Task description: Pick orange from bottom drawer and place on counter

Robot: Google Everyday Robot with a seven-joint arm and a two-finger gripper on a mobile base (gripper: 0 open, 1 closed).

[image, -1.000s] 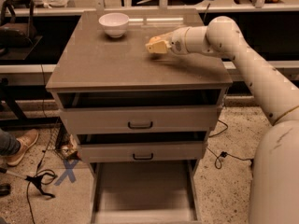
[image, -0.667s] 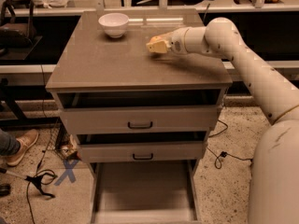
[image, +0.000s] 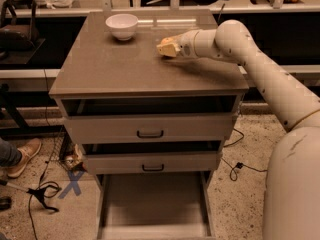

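Change from earlier frames: none. The gripper (image: pixel 166 49) remains low over the right rear of the counter (image: pixel 110 69), closed around the orange (image: pixel 169 41).
Counter: white bowl (image: pixel 122 26) at left rear, well apart from the gripper.
Below: two upper drawers ajar, bottom drawer (image: pixel 152 204) pulled out.
Room, left: shoe (image: pixel 22 156) and blue X mark (image: pixel 73 183) on speckled floor.

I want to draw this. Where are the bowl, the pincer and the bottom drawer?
bowl (image: pixel 122 25): camera view, its white side.
pincer (image: pixel 166 49): camera view, its tip, over the counter (image: pixel 110 69).
bottom drawer (image: pixel 152 199): camera view, its grey floor.
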